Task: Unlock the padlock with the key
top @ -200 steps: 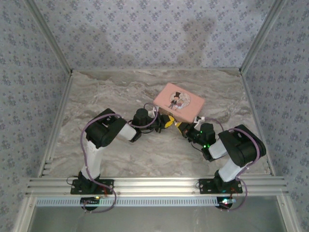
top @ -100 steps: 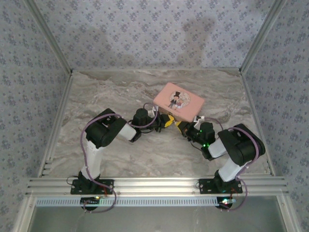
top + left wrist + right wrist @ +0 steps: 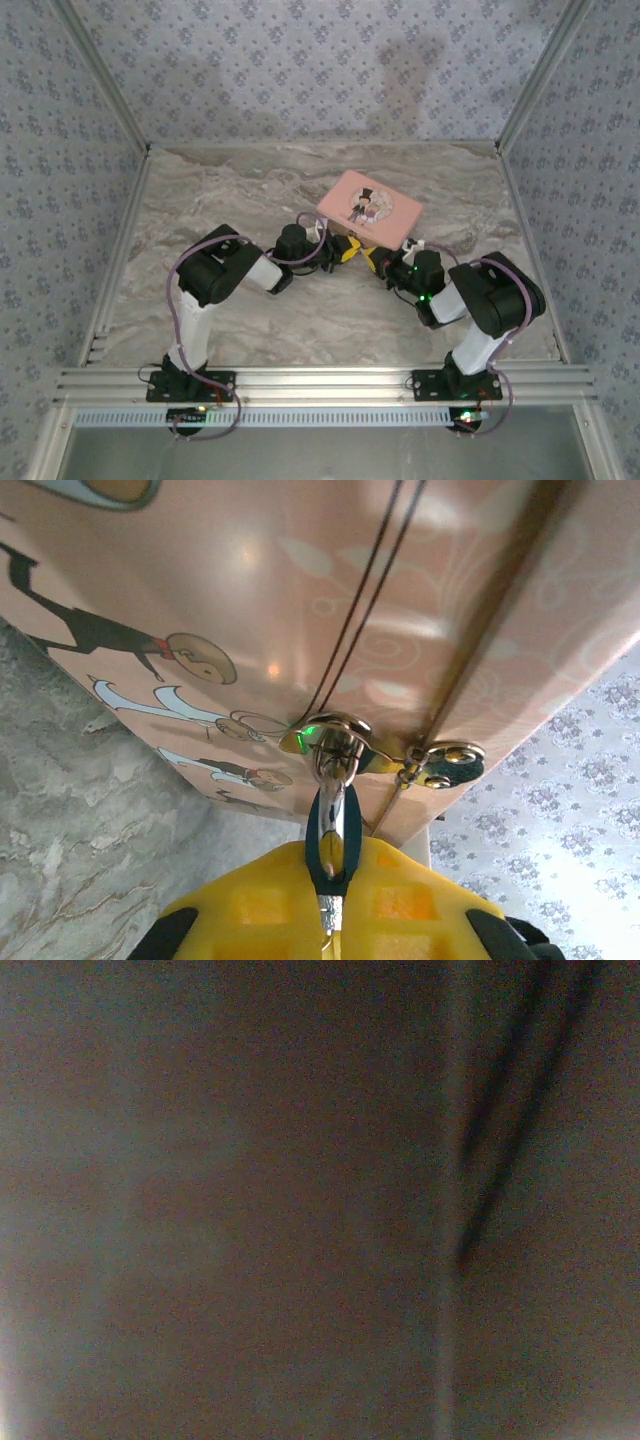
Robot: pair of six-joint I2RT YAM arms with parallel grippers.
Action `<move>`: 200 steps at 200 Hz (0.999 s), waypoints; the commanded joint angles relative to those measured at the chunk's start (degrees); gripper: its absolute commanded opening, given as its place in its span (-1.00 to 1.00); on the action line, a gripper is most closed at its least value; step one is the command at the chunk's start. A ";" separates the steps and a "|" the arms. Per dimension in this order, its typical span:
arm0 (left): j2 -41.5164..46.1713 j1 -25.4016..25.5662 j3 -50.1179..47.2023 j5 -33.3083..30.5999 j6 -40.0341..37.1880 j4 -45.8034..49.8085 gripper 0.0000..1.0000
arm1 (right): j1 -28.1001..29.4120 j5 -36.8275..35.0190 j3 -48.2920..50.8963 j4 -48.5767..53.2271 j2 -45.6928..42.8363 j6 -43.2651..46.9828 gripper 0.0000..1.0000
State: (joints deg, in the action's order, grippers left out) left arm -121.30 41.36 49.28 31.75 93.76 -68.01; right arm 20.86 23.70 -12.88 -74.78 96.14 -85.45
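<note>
From above, both arms meet at the near edge of the pink box [image 3: 370,208] on the desk [image 3: 220,190] — right jaws pressed together. Left wrist: left jaws pinch the padlock [image 3: 334,820], which hangs from the box's clasp [image 3: 352,742]. Right wrist — too dark and blurred to tell.

Pink box [image 3: 369,211] — cartoon couple print, grey-veined marble table [image 3: 230,190], floral blue-grey walls [image 3: 300,70], yellow jaws
</note>
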 commanded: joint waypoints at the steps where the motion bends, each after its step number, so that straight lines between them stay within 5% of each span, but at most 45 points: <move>1: -0.26 1.70 1.15 4.28 -0.59 -6.14 -0.95 | -0.39 -1.79 -0.81 -1.68 -0.07 -2.94 -1.00; 200: 0.98 5.75 2.25 6.62 -1.46 -5.37 -1.00 | 0.93 -0.34 -12.02 16.73 -0.77 7.56 -0.93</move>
State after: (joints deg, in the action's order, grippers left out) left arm -121.30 41.67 49.45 25.52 93.54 -66.17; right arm 21.19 23.29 -22.55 -57.98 96.09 -79.99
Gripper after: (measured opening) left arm 0.070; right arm 0.064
